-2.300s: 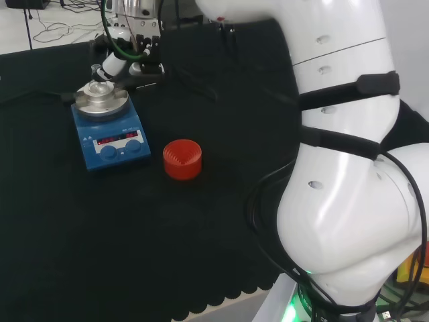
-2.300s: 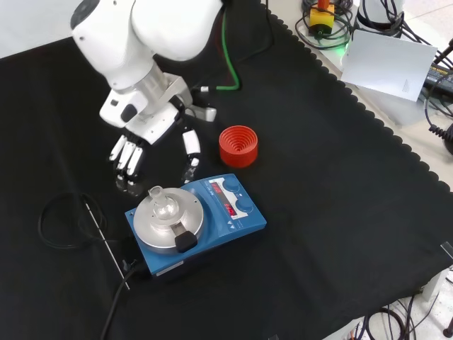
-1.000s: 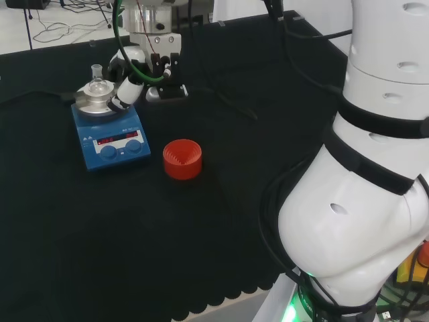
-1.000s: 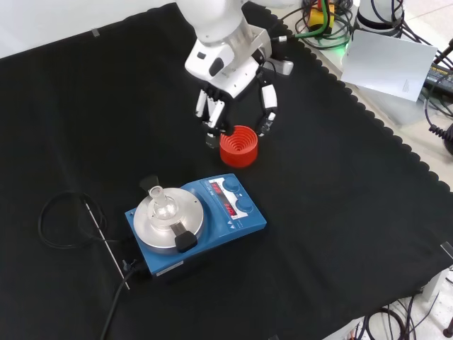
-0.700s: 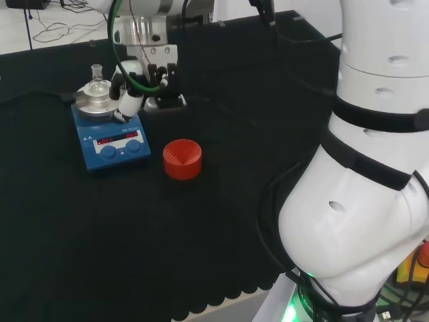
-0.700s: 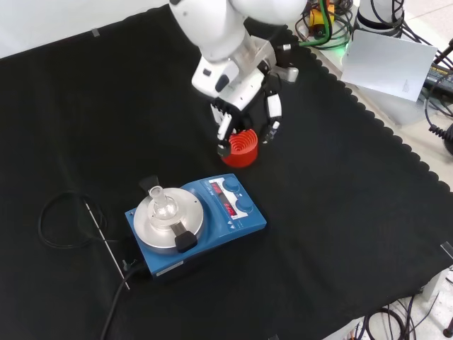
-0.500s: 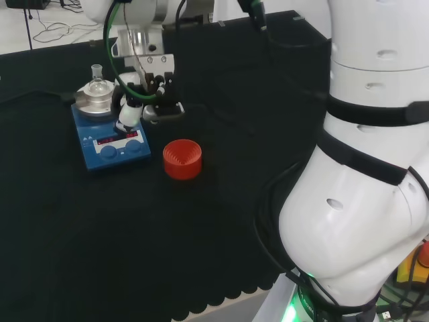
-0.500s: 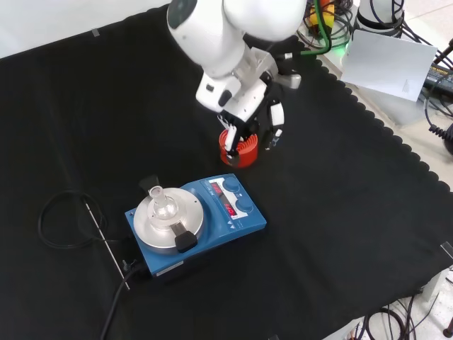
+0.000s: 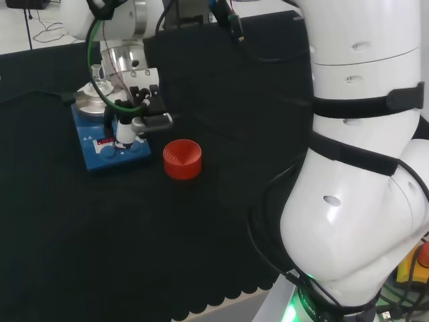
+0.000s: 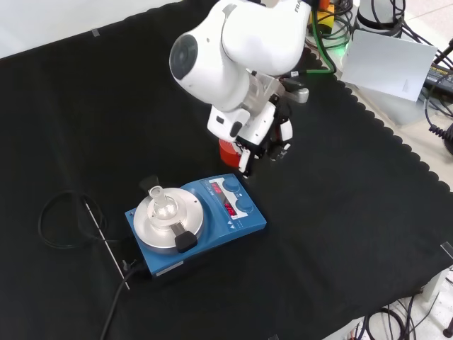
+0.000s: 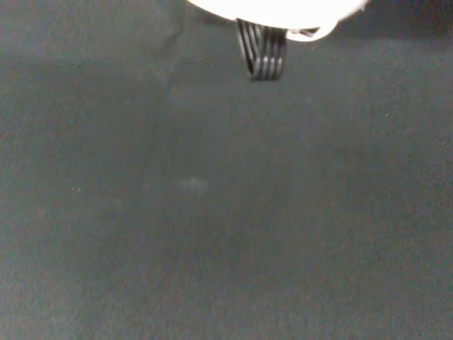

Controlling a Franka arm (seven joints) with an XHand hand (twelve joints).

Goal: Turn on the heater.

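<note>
The heater [image 10: 212, 230] is a blue box with a round silver plate [image 10: 177, 225] and a front panel carrying red displays and two blue knobs [image 10: 241, 204]. A small clear flask [image 10: 161, 202] stands on the plate. In the front view the hand [image 10: 260, 127] hangs just beyond the panel, its fingers [image 10: 244, 161] pointing down, a little above the knob side. In the head view the hand [image 9: 134, 100] covers part of the heater [image 9: 100, 153], with one white finger [image 9: 124, 133] reaching down onto the front panel. It holds nothing.
A red ribbed ring stand [image 9: 182, 159] sits on the cloth beside the heater, mostly hidden behind the hand in the front view [image 10: 225, 149]. A coiled black cable [image 10: 64, 221] and a thin rod [image 10: 106, 244] lie past the heater's plate end. The wrist view looks onto black cloth [image 11: 226, 212].
The hand has swung from the far side of the heater, past the red ring, and come down over the heater's front panel. The heater, flask and ring have stayed put.
</note>
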